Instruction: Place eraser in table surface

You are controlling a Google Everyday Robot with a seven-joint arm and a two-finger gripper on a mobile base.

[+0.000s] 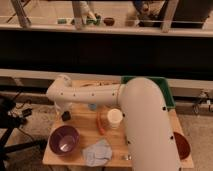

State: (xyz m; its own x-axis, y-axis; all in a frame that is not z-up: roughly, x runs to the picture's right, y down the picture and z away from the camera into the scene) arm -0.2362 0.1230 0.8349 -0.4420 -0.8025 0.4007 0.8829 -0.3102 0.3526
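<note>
**Eraser right under the gripper**

The small black rectangular eraser (65,116) sits at the light tan wooden table surface (82,122), directly below the white arm's gripper (64,107), just above the round purple bowl (64,139). I cannot tell whether the gripper pinches it.

Purple bowl (64,139) at front left; blue-grey pad (97,152) just right of it; white cup (114,117) near centre; green tray (168,95) at rear right; brown bowl (181,145) at right edge.

Warm, dim light fills a room where a dark wall panel (100,52) runs beneath pale-framed glazing (45,12), and cables (202,102) trail over the speckled grey floor (200,131).
</note>
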